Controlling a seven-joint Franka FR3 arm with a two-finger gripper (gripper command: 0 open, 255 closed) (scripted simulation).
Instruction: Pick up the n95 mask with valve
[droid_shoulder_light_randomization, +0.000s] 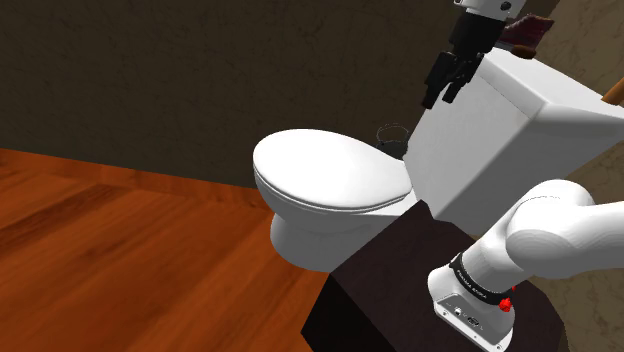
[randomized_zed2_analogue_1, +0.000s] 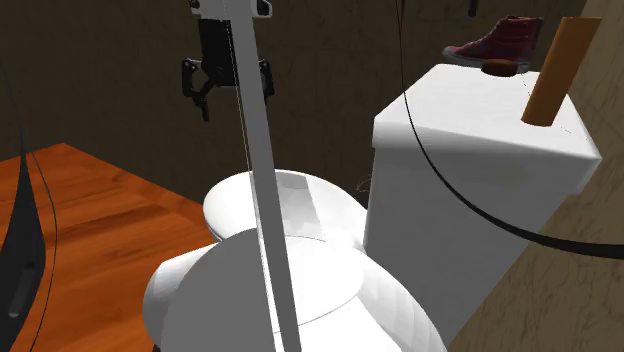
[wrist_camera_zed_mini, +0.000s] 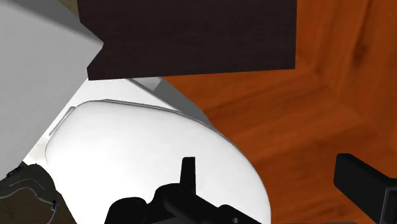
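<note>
Fingers (wrist_camera_zed_mini: 188, 175): apart, nothing between them. The wrist view shows one thin prong and one broad block, with white lid and floor in the gap.

Gripper (droid_shoulder_light_randomization: 441, 95): black, hanging in the air in front of the upper face of the tank (droid_shoulder_light_randomization: 500, 140) and pointing down toward the toilet. It touches nothing.

Mask (wrist_camera_zed_mini: 27, 186): a small dark olive-grey shape with thin pale strap lines. It lies off the lid (droid_shoulder_light_randomization: 330, 170), beyond its far rear edge, beside the tank. In the shoulder view it is a dark loop below the gripper and to its left, well apart from it. In the wrist view it sits outside the thin finger, not between the two. The valve cannot be made out.

Handling (judgement):
- It is likely very light, a thin moulded cup that holds its shape but dents if squeezed.
- The straps are loose and could snag or slip.
- The valve would be the only hard spot.
- The best hold is probably a pinch across the cup's edge or dome with modest force, not the straps.
- The tank wall sits close behind the mask, so finger room on that side looks tight.

Surroundings: a dark red shoe (randomized_zed2_analogue_1: 500, 45) and a brown cylinder (randomized_zed2_analogue_1: 555, 70) stand on the tank top, a wood floor (droid_shoulder_light_randomization: 120, 250) surrounds the toilet, and the dark stand (wrist_camera_zed_mini: 191, 38) sits beside it.
</note>
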